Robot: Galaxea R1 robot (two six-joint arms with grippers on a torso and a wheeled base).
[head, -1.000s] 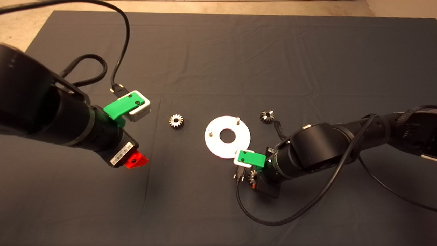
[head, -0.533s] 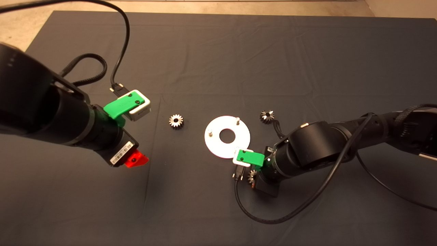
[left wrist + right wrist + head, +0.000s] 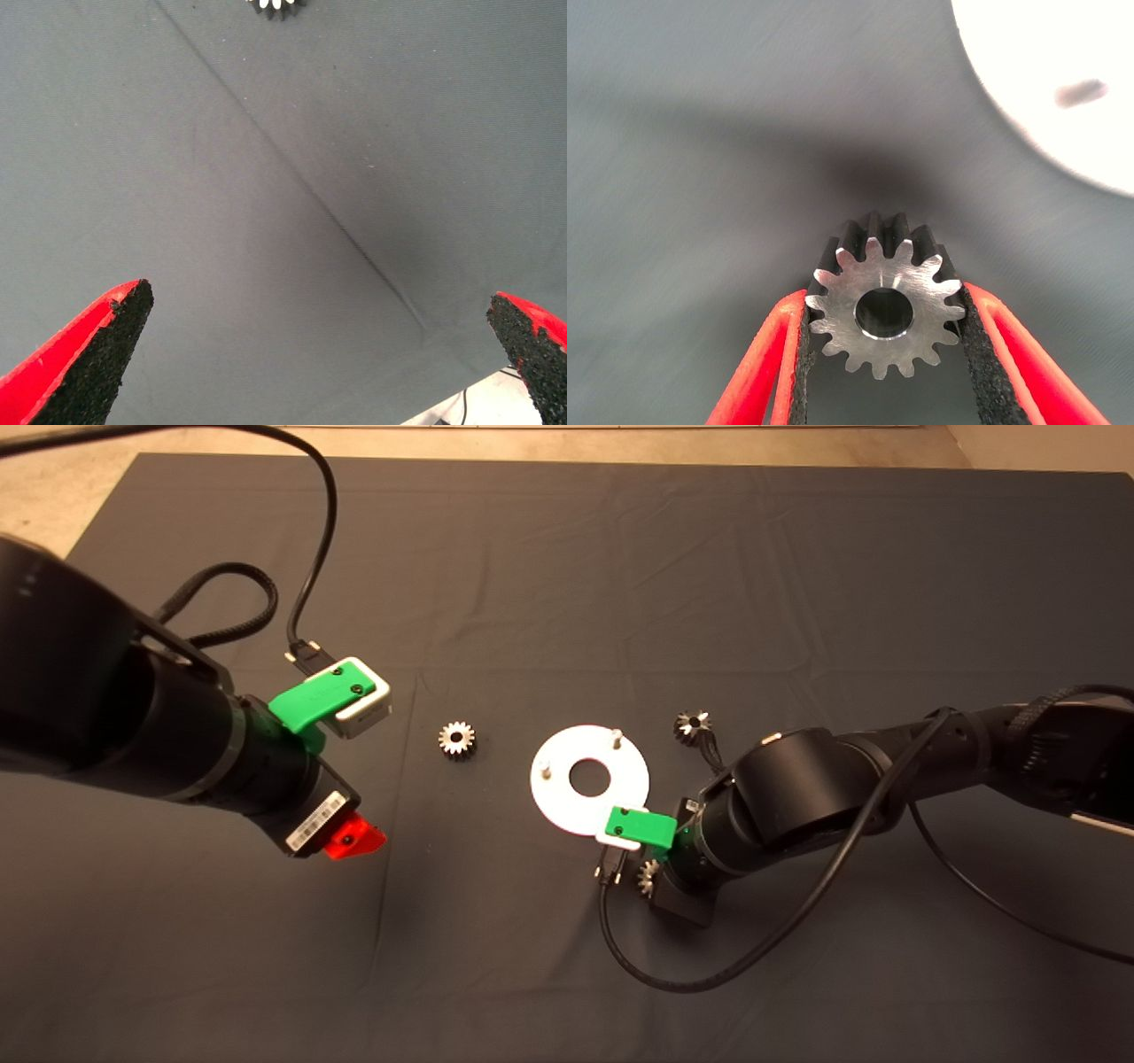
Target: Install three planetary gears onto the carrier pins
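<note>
The flat silver-white disc (image 3: 567, 802) lies mid-mat with two carrier pins (image 3: 617, 735) showing; the third is hidden under my right wrist. My right gripper (image 3: 649, 880) is shut on a planetary gear (image 3: 645, 878) and holds it just off the disc's near edge. In the right wrist view the gear (image 3: 917, 282) sits bore-up between the pads of my right gripper (image 3: 883, 296), with the disc (image 3: 1045, 106) beyond. A second gear (image 3: 457, 739) lies left of the disc, a third (image 3: 693, 726) to its right. My left gripper (image 3: 354, 841) hangs open and empty left of them.
Black cables loop from both wrists, one (image 3: 673, 979) onto the mat in front of the right arm. In the left wrist view my left gripper (image 3: 310, 354) is above bare mat, with the second gear (image 3: 276, 4) just showing at the picture's edge.
My right gripper has moved a little to the left, with the gear in it, keeping close to the disc's near edge. The left arm has not moved.
</note>
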